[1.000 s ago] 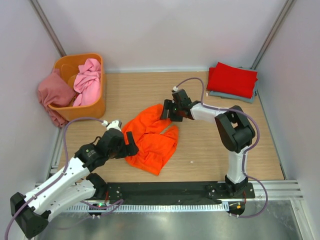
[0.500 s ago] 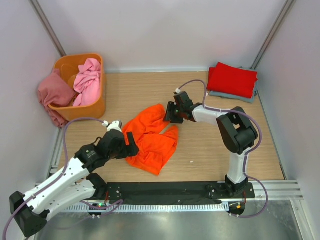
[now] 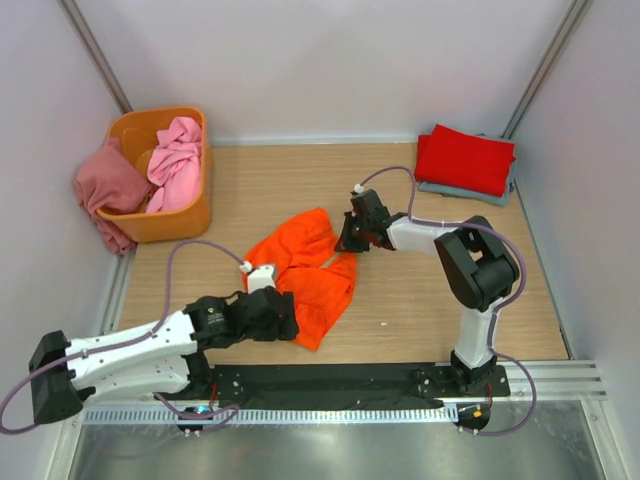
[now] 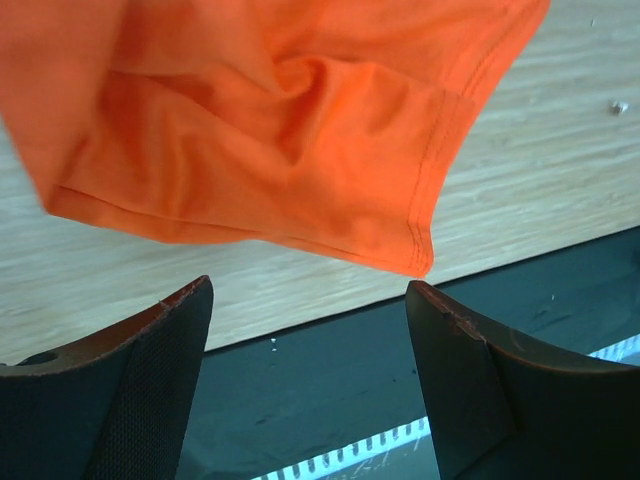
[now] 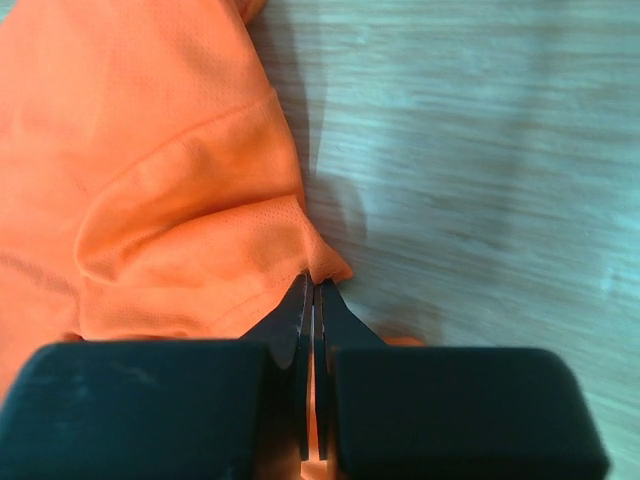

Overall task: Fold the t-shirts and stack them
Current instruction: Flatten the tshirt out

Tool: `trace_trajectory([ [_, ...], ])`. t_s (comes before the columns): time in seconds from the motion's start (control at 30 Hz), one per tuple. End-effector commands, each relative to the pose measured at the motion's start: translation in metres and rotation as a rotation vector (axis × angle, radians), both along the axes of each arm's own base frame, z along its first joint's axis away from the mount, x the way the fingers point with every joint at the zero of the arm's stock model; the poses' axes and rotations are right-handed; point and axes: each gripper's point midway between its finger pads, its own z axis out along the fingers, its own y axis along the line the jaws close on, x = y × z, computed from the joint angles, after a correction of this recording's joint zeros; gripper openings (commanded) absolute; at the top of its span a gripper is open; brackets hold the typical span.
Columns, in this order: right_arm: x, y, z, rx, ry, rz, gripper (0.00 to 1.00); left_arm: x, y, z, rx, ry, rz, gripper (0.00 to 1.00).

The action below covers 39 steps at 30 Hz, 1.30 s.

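A bright orange t-shirt lies crumpled in the middle of the wooden table. My right gripper is at its far right edge, shut on a small fold of the orange cloth that bunches up at my fingertips. My left gripper is open at the shirt's near hem, its fingers spread over the table's near edge with nothing between them. A folded red t-shirt rests on a grey-blue one at the back right.
An orange plastic tub stands at the back left. A light pink shirt lies in it and a dusty rose one hangs over its left side. A black strip runs along the table's near edge.
My right gripper has shut on the orange shirt's edge and shifted slightly nearer. My left arm has swung right along the near edge to the shirt's near hem.
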Motion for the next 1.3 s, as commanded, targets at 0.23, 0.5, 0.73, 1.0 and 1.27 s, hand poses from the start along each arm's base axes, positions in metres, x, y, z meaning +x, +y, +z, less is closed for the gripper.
trace_trajectory([
  [0.23, -0.008, -0.007, 0.012, 0.036, -0.088, -0.002, 0.02, -0.011, -0.068, -0.014, 0.024, -0.001, -0.008, 0.79],
  [0.5, -0.014, -0.009, 0.006, 0.037, -0.096, 0.020, 0.01, -0.009, -0.089, -0.021, 0.033, -0.005, -0.015, 0.74],
  [0.73, -0.014, -0.009, 0.004, 0.039, -0.096, 0.022, 0.01, -0.014, -0.090, -0.035, 0.072, 0.033, -0.023, 0.62],
  [1.0, -0.014, -0.007, 0.003, 0.038, -0.094, 0.028, 0.01, -0.023, -0.093, -0.045, 0.102, 0.051, -0.038, 0.50],
  [1.27, -0.014, -0.008, 0.001, 0.036, -0.088, 0.028, 0.02, -0.027, -0.091, -0.058, 0.163, 0.062, -0.048, 0.46],
])
